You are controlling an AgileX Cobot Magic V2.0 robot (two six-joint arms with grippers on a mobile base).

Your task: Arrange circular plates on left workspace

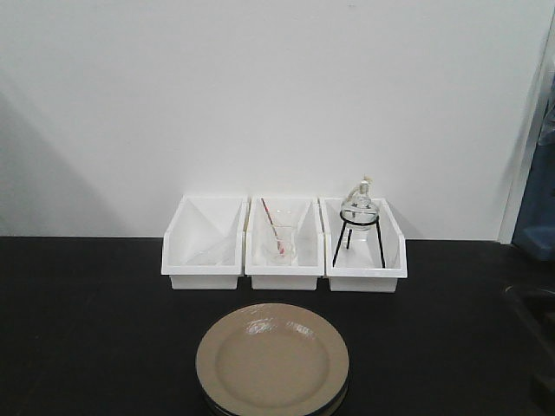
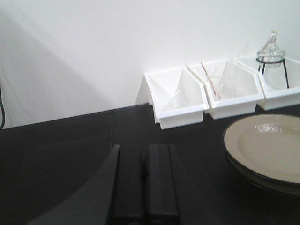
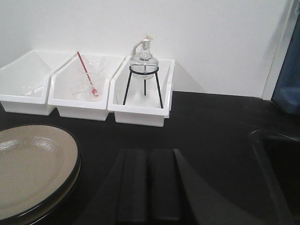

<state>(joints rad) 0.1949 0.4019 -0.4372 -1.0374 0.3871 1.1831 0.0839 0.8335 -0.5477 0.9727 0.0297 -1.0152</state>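
Left pincer (image 2: 140, 180) and right pincer (image 3: 150, 185) both closed, empty, hovering over bare counter (image 1: 87, 329) either side of the plates. Beige plates (image 1: 272, 360) stacked at front edge, mid-counter, just before three white bins (image 1: 284, 243). Stacked, so top one likely lifts first.

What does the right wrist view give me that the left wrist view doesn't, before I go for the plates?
Only the right wrist view: the sink basin at far right, and the shut right gripper. Only the left wrist view: bare countertop left of the bins, and the shut left gripper. Both: the stacked plates, the three white bins, and the glass flask on its black stand.
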